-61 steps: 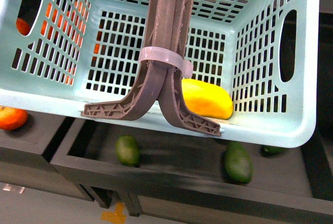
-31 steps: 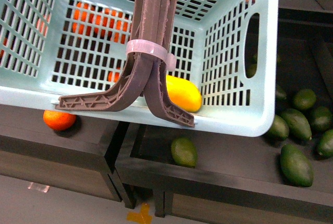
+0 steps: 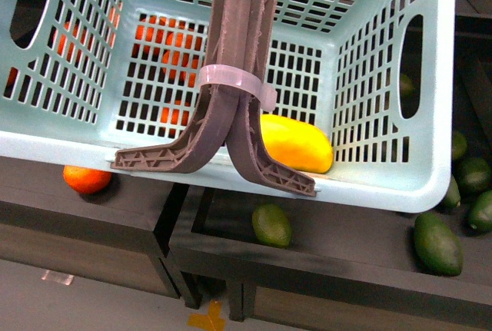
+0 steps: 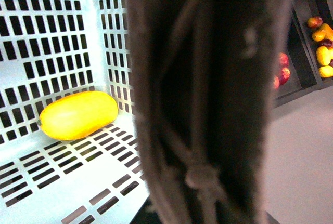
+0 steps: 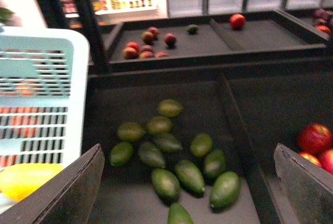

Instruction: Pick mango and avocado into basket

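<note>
The pale teal basket point(image 3: 384, 189) hangs in front of me by its two brown-grey handles point(image 3: 240, 39), which are bound with a white zip tie point(image 3: 234, 84). My left gripper is shut on the handles; they fill the left wrist view point(image 4: 208, 99) as a blur and hide the fingers. The yellow mango point(image 3: 296, 143) lies in the basket's near corner and also shows in the left wrist view point(image 4: 78, 115). My right gripper point(image 5: 187, 193) is open and empty above a dark bin. A dark green avocado point(image 5: 190, 176) lies there among several green fruits.
Oranges point(image 3: 86, 179) sit in the bin behind and left of the basket. More green fruits point(image 3: 438, 243) lie in the bin below its right side. Red apples point(image 5: 315, 138) are beyond a divider point(image 5: 237, 130). Red fruits point(image 5: 148, 42) lie in a farther bin.
The hanging basket has swung back to the right in the front view since half a second ago. The mango stays in its near corner.
</note>
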Robot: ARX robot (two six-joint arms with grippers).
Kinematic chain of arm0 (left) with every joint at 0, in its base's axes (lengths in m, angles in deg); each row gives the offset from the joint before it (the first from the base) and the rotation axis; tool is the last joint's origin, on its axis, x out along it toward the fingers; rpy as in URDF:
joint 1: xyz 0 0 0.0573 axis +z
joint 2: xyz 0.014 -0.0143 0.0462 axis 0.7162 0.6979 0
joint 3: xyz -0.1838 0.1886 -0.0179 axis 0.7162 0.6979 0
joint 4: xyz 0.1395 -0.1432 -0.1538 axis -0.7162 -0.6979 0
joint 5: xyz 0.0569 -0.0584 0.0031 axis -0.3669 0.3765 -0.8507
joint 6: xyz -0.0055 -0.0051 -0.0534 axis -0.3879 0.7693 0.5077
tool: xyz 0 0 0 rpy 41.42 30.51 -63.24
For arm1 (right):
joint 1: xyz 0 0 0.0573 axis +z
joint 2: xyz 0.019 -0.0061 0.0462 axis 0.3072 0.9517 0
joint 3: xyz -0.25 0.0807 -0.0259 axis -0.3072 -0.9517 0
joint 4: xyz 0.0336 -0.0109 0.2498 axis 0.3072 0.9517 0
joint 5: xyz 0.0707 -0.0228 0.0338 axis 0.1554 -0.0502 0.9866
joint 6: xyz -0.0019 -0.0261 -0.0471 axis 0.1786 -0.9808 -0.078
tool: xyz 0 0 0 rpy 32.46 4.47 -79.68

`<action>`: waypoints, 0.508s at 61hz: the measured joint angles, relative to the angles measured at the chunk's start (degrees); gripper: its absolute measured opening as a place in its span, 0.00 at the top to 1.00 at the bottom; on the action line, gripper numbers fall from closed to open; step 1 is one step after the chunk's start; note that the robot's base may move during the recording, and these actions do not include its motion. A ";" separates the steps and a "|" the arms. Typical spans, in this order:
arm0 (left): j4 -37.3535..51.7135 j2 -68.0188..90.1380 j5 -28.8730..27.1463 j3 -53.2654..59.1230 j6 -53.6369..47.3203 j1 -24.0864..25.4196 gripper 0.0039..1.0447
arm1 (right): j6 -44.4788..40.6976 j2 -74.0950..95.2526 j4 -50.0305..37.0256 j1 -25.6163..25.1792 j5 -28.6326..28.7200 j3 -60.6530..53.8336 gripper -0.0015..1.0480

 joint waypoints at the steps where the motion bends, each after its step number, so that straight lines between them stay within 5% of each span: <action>1: 0.00 0.00 -0.07 0.00 0.07 0.02 0.96 | 0.72 2.01 -1.16 -0.92 0.02 0.46 0.07; 10: 0.00 0.00 -0.09 0.00 -0.09 0.00 0.96 | 3.37 24.87 -12.35 -8.72 2.40 10.73 0.07; 31: 0.00 0.00 0.50 0.00 -0.04 -0.11 0.96 | -8.13 74.64 -23.85 -12.44 8.79 31.36 0.07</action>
